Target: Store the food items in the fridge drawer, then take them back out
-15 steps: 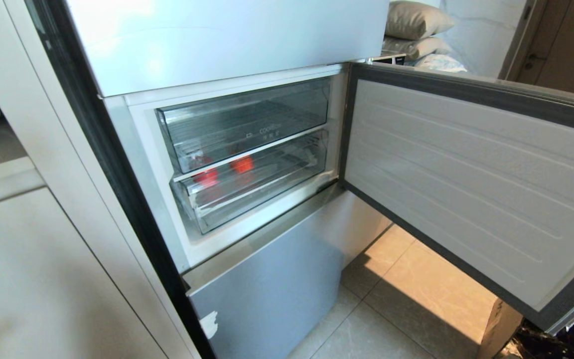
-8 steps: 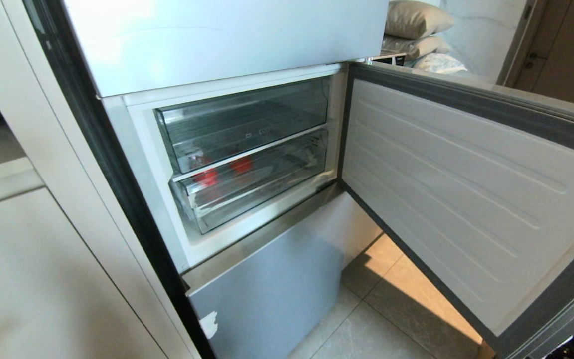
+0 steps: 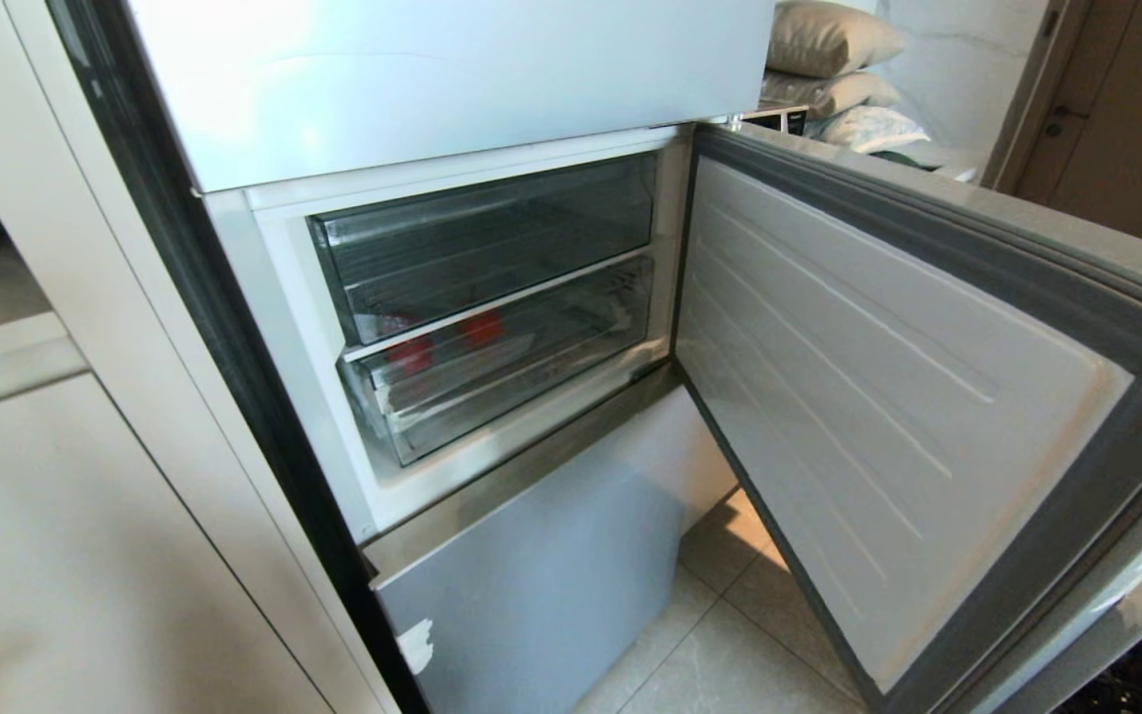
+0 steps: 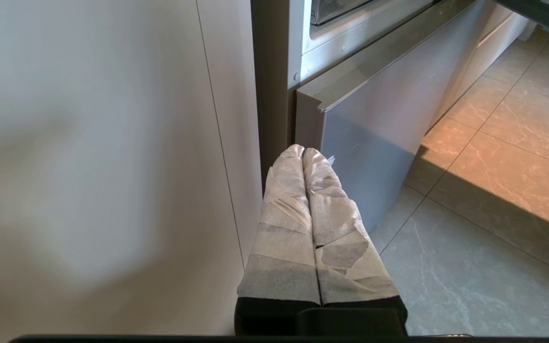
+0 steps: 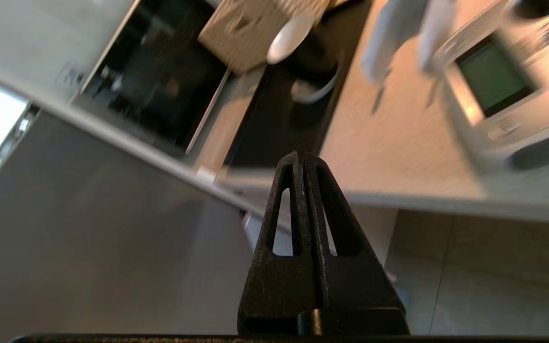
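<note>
Left gripper: (image 4: 304, 151) tape-wrapped fingers pressed flat together, nothing between them. It hangs low, beside the tall off-white cabinet panel (image 4: 88, 143).

Just past left fingertips: matte silver-blue lower fridge panel (image 4: 374, 138), shut. Grey marble-look floor tiles (image 4: 470, 247) lie to its side.

Right gripper: (image 5: 301, 157) black slotted fingers closed tip to tip, holding nothing. Not visible from the head camera.

Near right gripper: brushed grey outer face of the open fridge door (image 5: 88, 228), close alongside the fingers. Contact cannot be told.

Beyond right fingertips: pale counter (image 5: 398, 143) bearing a white appliance with a dark screen (image 5: 493, 81); blurred.

Open door, inner side: ribbed white liner (image 3: 878, 416) with grey gasket, hinged at the compartment's right edge, swung partway out.

Fridge drawer: (image 3: 521, 382) wide shallow clear-plastic bin, lower of two, pushed in, well apart from both grippers and higher than the left one.

Food items: two glossy red round fruits (image 3: 412, 352) and (image 3: 483, 327), seen through the plastic near the drawer's left and centre rear. They sit inside the drawer, neither near any finger.

Upper bin: (image 3: 482, 238) clear plastic, directly above the drawer, nothing visible inside.

Far background: tan cushions (image 3: 824, 40) stacked behind the door's top edge.
</note>
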You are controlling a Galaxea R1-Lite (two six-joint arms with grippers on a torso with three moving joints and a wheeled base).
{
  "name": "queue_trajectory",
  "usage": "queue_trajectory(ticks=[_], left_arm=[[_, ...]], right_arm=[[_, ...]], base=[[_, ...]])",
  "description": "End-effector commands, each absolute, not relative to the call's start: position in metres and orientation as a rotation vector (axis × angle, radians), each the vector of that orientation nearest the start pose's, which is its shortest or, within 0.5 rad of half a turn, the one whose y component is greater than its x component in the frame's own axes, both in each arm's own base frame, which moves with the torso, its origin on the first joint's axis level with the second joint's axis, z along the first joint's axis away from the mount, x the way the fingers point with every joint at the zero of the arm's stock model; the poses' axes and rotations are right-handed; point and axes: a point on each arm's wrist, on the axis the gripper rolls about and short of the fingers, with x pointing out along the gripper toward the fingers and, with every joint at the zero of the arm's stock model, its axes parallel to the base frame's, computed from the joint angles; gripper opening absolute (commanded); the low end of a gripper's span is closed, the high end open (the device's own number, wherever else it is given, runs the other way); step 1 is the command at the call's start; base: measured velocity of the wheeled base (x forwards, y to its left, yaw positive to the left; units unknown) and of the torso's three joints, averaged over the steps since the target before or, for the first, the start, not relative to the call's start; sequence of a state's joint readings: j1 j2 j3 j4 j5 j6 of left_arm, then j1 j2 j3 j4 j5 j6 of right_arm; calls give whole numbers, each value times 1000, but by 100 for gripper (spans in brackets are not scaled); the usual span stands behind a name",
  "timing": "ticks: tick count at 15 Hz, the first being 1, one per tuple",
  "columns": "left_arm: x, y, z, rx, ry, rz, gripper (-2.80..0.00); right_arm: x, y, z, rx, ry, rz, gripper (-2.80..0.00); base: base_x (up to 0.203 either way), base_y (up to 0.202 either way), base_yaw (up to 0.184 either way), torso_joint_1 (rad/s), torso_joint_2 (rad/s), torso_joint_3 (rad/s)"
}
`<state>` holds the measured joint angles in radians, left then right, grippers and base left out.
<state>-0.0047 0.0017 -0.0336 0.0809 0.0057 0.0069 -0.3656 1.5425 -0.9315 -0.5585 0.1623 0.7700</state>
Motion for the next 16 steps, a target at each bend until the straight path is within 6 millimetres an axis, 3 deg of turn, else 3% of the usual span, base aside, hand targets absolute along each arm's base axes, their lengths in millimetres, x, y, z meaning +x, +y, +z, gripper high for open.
queue_trajectory(ticks=[1, 5, 11, 16], left_arm=[[-25, 0, 77, 6, 51, 1, -280], [-25, 0, 77, 8, 51, 1, -280], [-25, 0, 77, 8, 51, 1, -280], [-25, 0, 76, 7, 51, 1, -280]], right_arm=[[263, -61, 256, 779, 12, -105, -280], [254, 2, 255, 757, 95, 95, -280], [241, 81, 251, 700, 157, 229, -280], [265, 142, 232, 656, 246, 309, -280]], base=[[0, 0, 0, 0, 0, 0], [0, 0, 0, 0, 0, 0], [0, 0, 0, 0, 0, 0], [0, 0, 0, 0, 0, 0]])
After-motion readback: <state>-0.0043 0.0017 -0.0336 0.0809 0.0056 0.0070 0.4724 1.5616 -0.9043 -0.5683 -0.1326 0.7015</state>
